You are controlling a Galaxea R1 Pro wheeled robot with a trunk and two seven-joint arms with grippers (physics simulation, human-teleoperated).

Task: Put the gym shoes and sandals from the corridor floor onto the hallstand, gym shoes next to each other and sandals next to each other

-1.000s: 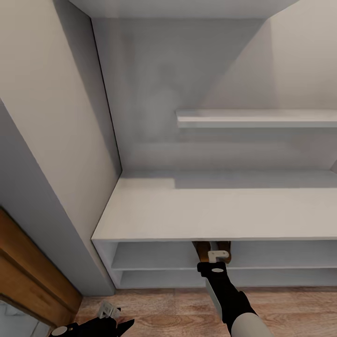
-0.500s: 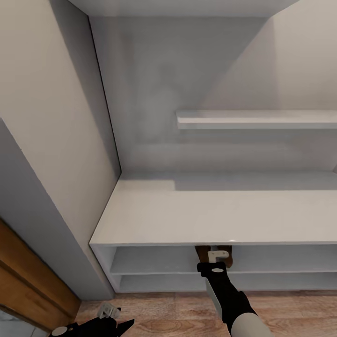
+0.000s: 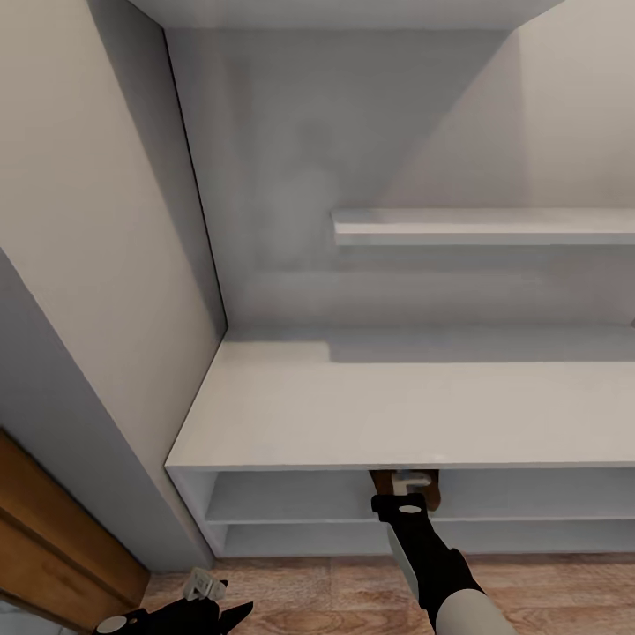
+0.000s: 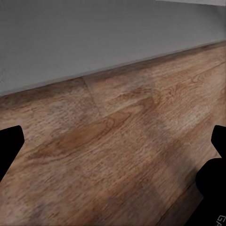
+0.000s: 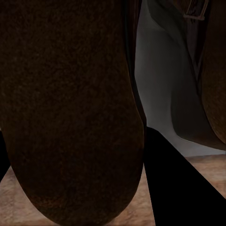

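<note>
Reaching under the bench top of the hallstand (image 3: 370, 414), the right tool (image 3: 414, 482) has its fingers inside the upper open shoe shelf, with a brown sandal (image 3: 381, 483) showing just beside them in the head view. In the right wrist view a broad dark-brown sole (image 5: 70, 108) lies close against the camera, and a second sandal (image 5: 214, 84) with a strap and buckle sits just beside it on the pale shelf. The right tool seems to be pinching the near sandal, but the fingertips are hidden by the sole and the bench edge, so I cannot tell for sure whether it is pressed together or spread.

The step in hand looks like setting this sandal down next to its mate. To do it well, the sandal should go far enough in that its whole sole rests on the shelf and none hangs over the corridor floor (image 3: 529, 591). It should lie flat and parallel to the other sandal, close beside it but not stacked on it. Letting go should come only once the sole bears on the shelf, and the pull-back should run straight along the arm's line so the fingers do not drag either sandal out.

The left tool (image 4: 113, 155) hangs low over the wood planks, fingers spread wide and holding nothing. No gym shoes can be seen.
</note>
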